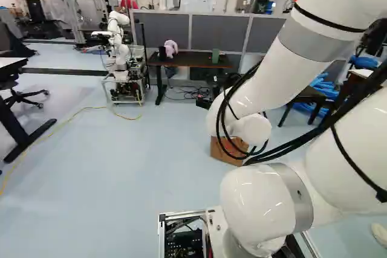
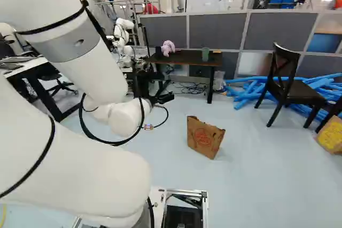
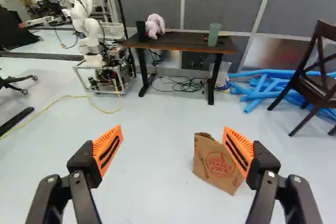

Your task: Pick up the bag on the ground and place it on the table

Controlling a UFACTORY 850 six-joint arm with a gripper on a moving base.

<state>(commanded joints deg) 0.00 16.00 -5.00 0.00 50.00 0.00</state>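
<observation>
In the right base view my gripper (image 2: pixel 162 98) shows as a dark shape past the arm's end, left of the brown paper bag (image 2: pixel 204 136). Seen from the wrist, the gripper (image 3: pixel 173 131) stands wide open, nothing between its orange pads. The bag (image 3: pixel 212 163) stands on the floor, tilted, ahead of the gripper and partly behind one finger. My arm covers part of the bag (image 1: pixel 222 151) in the left base view. Farther off stands the dark-topped table (image 3: pixel 184 41), bearing a pink plush toy (image 3: pixel 155 25), a green cup (image 3: pixel 213 34) and a small black object.
Another robot (image 3: pixel 86 22) stands on a wheeled frame beside the table. Blue foam tubes (image 2: pixel 320 85) lie behind a dark chair (image 2: pixel 286 86). Cables (image 3: pixel 181 84) lie under the table, and a yellow cable (image 3: pixel 68 97) crosses the floor. Grey partitions (image 2: pixel 222 29) stand behind the table.
</observation>
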